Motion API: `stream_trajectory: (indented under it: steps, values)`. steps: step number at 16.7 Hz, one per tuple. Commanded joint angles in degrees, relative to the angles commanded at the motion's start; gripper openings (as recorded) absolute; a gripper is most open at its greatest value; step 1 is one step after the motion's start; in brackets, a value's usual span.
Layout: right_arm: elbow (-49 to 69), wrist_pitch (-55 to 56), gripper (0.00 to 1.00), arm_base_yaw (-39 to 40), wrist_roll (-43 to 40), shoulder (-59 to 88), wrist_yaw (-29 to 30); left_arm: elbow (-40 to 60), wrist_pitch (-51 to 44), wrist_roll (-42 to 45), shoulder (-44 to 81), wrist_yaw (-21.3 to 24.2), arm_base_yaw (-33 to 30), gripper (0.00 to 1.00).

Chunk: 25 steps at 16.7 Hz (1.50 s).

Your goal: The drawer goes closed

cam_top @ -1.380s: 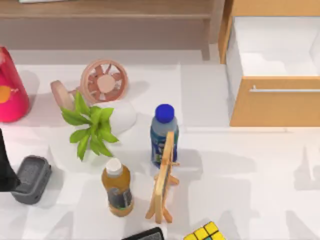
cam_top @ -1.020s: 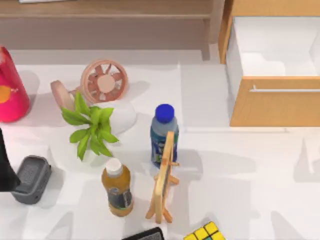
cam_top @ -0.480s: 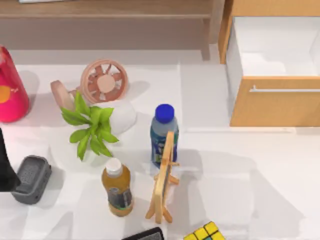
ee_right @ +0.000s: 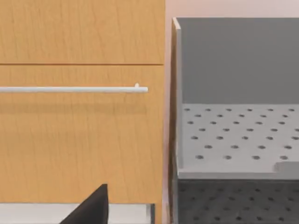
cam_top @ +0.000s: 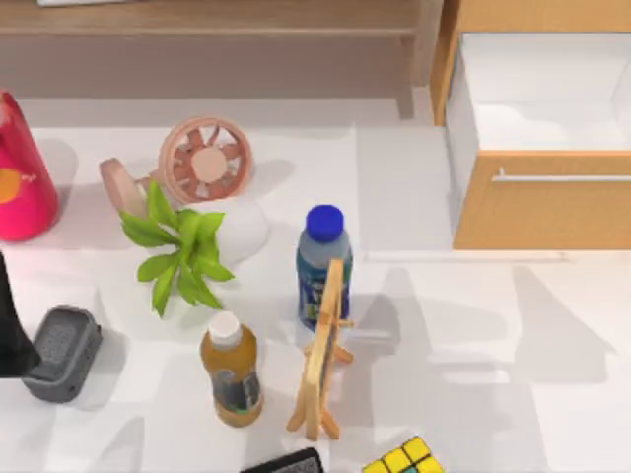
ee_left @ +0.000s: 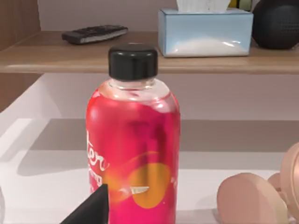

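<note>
The drawer (cam_top: 542, 202) stands pulled out at the table's back right. It has a light wood front panel, a thin silver bar handle (cam_top: 562, 178) and white inner walls (cam_top: 537, 89). In the right wrist view the drawer front (ee_right: 79, 140) faces the camera with its handle (ee_right: 70, 89) across it. A dark part of my right gripper (ee_right: 91, 210) shows at that picture's edge, apart from the panel. My left arm (cam_top: 10, 325) is parked at the table's left edge. My left gripper (ee_left: 91, 210) sits before a red bottle (ee_left: 133, 154).
Left of the drawer stand a red bottle (cam_top: 20, 172), pink fan (cam_top: 205, 160), green plant (cam_top: 182, 251), blue-capped bottle (cam_top: 320, 261), orange bottle (cam_top: 232, 370), wooden easel (cam_top: 323, 350) and grey box (cam_top: 61, 353). A grey perforated rack (ee_right: 238, 135) adjoins the drawer.
The shadows on the table in front of the drawer have shifted left and grown. The drawer and the objects on the table have not moved.
</note>
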Motion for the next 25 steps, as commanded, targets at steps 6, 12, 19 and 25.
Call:
stream_trajectory:
  steps: [6, 12, 19, 25]
  values:
    - [-0.50, 0.41, 1.00, 0.63, -0.60, -0.09, 0.26, 0.00, 0.00, 0.00, 0.00, 0.00, 0.00, 1.00]
    - [-7.27, 12.20, 1.00, 9.11, -15.24, 4.90, 4.88, 0.00, 0.00, 0.00, 0.00, 0.00, 0.00, 1.00]
    - [-18.34, 35.27, 1.00, 23.59, -46.10, 20.22, 17.09, 0.00, 0.00, 0.00, 0.00, 0.00, 0.00, 1.00]
    - [-21.20, 55.44, 1.00, 32.73, -72.75, 36.83, 29.79, 0.00, 0.00, 0.00, 0.00, 0.00, 0.00, 1.00]
